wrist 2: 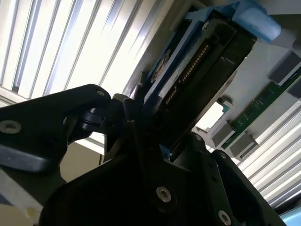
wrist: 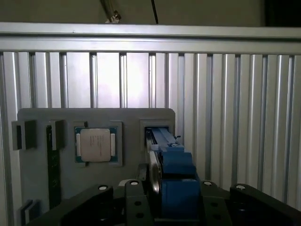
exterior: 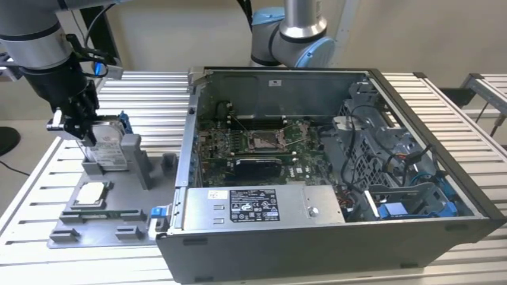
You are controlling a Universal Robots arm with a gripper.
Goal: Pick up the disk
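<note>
The disk [exterior: 108, 141] stands on edge in a slot of the grey fixture plate [exterior: 119, 228] at the exterior view's left, with its blue carrier frame along its edges. My gripper [exterior: 82, 129] comes down from above and its black fingers sit against both faces of the disk. In the first wrist view the disk [wrist: 170, 162] runs edge-on between the fingers of the gripper [wrist: 171, 190]. In the second wrist view the gripper [wrist 2: 155, 136] clamps the disk [wrist 2: 202, 61], whose connector pins show.
A small square silver chip [exterior: 89, 194] [wrist: 96, 144] lies in a pocket of the plate, with a green memory stick [exterior: 103, 212] beside it. An open computer case [exterior: 317, 166] with a grey power supply [exterior: 257, 206] stands at the exterior view's right. Another arm's base [exterior: 289, 35] rises behind it.
</note>
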